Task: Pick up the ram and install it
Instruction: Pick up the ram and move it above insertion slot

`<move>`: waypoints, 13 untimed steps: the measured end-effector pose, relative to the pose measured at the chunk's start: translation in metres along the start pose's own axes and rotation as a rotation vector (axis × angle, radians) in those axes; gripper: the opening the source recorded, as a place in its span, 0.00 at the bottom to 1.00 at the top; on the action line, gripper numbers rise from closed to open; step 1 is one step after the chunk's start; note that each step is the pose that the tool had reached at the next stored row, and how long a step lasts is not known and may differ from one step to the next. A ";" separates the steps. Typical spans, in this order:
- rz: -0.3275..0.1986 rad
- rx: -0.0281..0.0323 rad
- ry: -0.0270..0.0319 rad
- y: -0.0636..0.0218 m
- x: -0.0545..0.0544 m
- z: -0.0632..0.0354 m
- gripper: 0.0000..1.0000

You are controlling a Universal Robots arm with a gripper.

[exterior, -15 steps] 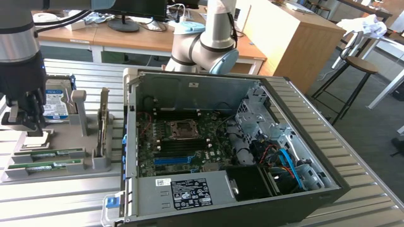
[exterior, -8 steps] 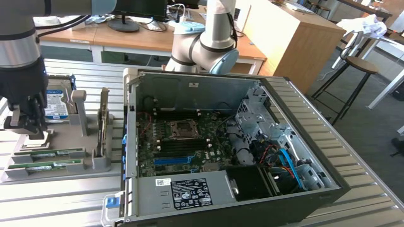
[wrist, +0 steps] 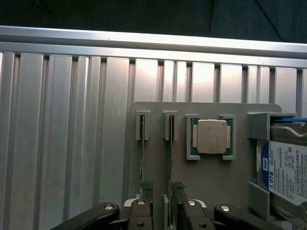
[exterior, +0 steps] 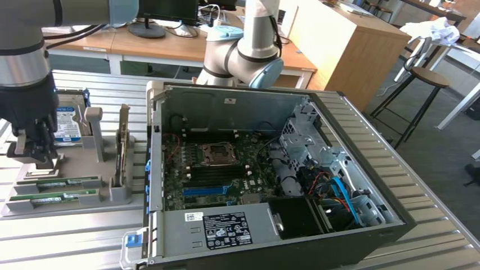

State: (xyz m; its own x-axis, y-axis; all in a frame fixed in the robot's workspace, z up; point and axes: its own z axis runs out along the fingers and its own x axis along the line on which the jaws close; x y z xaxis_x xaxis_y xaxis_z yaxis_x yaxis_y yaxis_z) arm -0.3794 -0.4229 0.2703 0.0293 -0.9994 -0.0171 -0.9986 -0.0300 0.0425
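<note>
Ribbed metal table [exterior: 90,236] carried both the open case [exterior: 225,104] and, close beside it, the gray tray [exterior: 67,211] over which my gripper [exterior: 34,157] hung. My gripper pointed straight down at this tray, and the jaws stood part open with nothing held between them.

Two green sticks stood on their thin edges in the tray, side by side and parallel. From the wrist view, the ram [wrist: 169,163] that I judged to be mine was directly under my gripper [wrist: 162,188], inside the gap between the fingers [wrist: 178,187]. It lay nearer to one finger than to the other, so I was not quite centred on it. The second stick [wrist: 142,163] ran just outside the other finger, very close to it.

The long axis of the ram ran along the tray, forward from my fingers to its end holder. My closing line went across this axis, so the pads faced the two flat sides of the stick. This was the relation that mattered, and I judged it correct for a grip.

I could not tell how high my fingertips were above the top edge of the ram. In the exterior view the ram [exterior: 60,183] appeared a little lower than my gripper.

Beyond the ram, on the side away from the second stick, sat the CPU [wrist: 211,136], and after it the hard drive [wrist: 288,175]. The case, where the ram must go, lay toward the exterior view's right.
</note>
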 end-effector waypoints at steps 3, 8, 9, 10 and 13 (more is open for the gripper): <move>0.000 0.0000 0.0000 -0.0002 0.000 0.0037 0.30; 0.000 0.0000 0.0000 -0.0004 0.000 0.0095 0.30; 0.000 0.0000 0.0000 -0.0005 0.000 0.0105 0.30; 0.000 0.0000 0.0000 -0.0005 0.000 0.0116 0.30; 0.000 0.0000 0.0000 -0.0006 0.000 0.0145 0.30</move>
State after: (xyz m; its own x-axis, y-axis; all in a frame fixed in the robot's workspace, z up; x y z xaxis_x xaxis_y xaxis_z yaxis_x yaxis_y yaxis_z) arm -0.3794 -0.4229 0.2558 0.0293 -0.9994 -0.0171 -0.9986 -0.0300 0.0425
